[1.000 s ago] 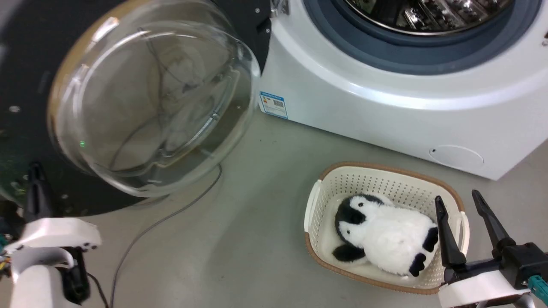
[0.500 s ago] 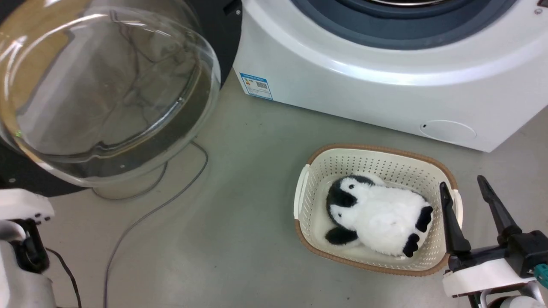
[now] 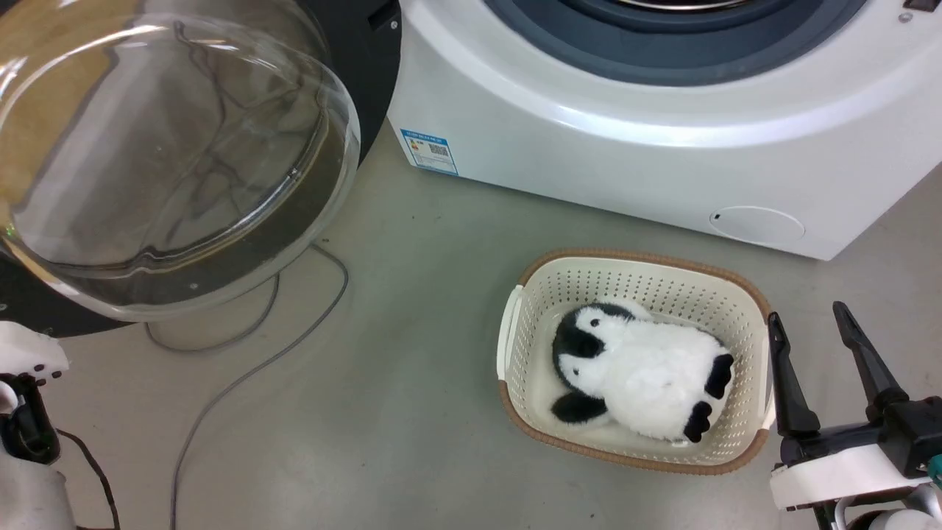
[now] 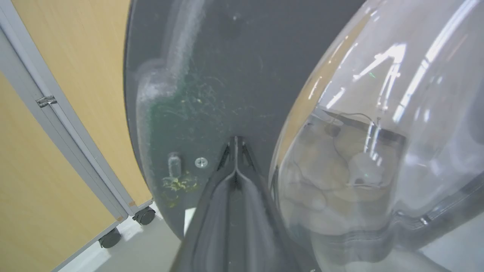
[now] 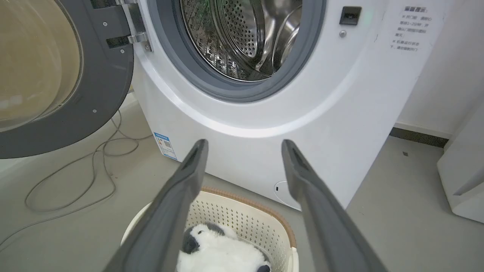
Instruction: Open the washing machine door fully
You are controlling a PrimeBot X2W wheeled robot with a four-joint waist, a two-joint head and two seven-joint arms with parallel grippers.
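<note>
The washing machine door (image 3: 324, 213) stands swung out at the upper left, its clear glass bowl (image 3: 162, 147) bulging toward me. The white washing machine (image 3: 625, 147) fills the top right. Its steel drum (image 5: 245, 37) and the door's metal hinge (image 5: 138, 37) show in the right wrist view. My left gripper (image 4: 235, 141) is shut with nothing between its fingers, its tip against the door's dark-grey inner face (image 4: 211, 75) beside the bowl. My right gripper (image 3: 806, 315) is open and holds nothing, low at the right beside the basket. The right gripper (image 5: 245, 143) points at the machine's front.
A cream basket (image 3: 633, 269) holding a black-and-white penguin toy (image 3: 640, 372) sits on the floor before the machine. A grey cable (image 3: 243, 368) loops under the door. A wood-panelled cabinet on castors (image 4: 56, 132) stands behind the door. A white appliance (image 5: 461, 181) is at the right.
The head camera has shifted. The door's bowl now lies further left of the machine's blue label. My left gripper's dark finger has left the head view. The right gripper stays open.
</note>
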